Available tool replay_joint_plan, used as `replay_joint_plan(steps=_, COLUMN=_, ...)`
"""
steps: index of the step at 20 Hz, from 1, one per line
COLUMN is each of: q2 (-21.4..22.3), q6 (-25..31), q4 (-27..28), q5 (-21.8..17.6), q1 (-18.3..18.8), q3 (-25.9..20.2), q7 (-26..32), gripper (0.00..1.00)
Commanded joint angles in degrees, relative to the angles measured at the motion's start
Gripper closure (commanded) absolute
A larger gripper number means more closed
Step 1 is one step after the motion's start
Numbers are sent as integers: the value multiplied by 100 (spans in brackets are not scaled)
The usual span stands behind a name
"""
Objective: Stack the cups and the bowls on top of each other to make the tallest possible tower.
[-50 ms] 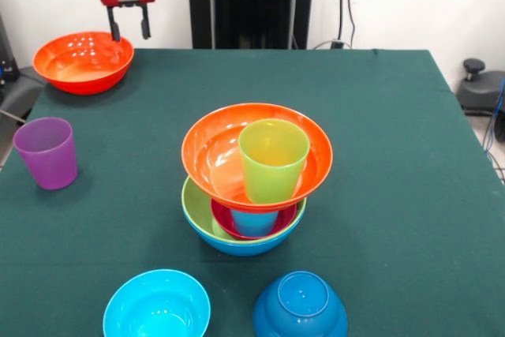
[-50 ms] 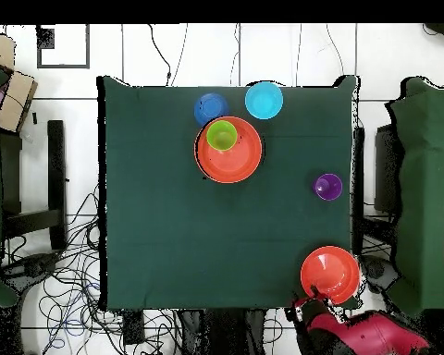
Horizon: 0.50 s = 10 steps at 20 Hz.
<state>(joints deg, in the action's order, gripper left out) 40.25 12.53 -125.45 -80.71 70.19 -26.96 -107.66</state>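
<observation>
Claw point(image 1: 130, 33) open, empty, over glossy orange plastic bowl point(image 1: 82, 61) | step: fetching it | you next: grip rim, carry to tower point(image 1: 254, 175).

tower point(image 1: 254, 195): green cup in tilted orange bowl, mid-table | purple cup point(image 1: 46, 152): upright, apart

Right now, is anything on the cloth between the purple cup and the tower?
No. In the front view the green cloth between the purple cup and the tower is bare; the overhead view agrees.
</observation>
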Motion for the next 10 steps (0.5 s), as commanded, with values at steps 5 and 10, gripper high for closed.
replay_joint_plan(steps=5, q2=104, q6=-461, q4=832, q5=-999, q1=-1312, q3=837, q7=-1178, gripper=0)
replay_joint_plan(steps=10, q2=63, q6=-800, q4=980, q5=-977, q1=-1580, q3=1209, q7=-1169, gripper=0)
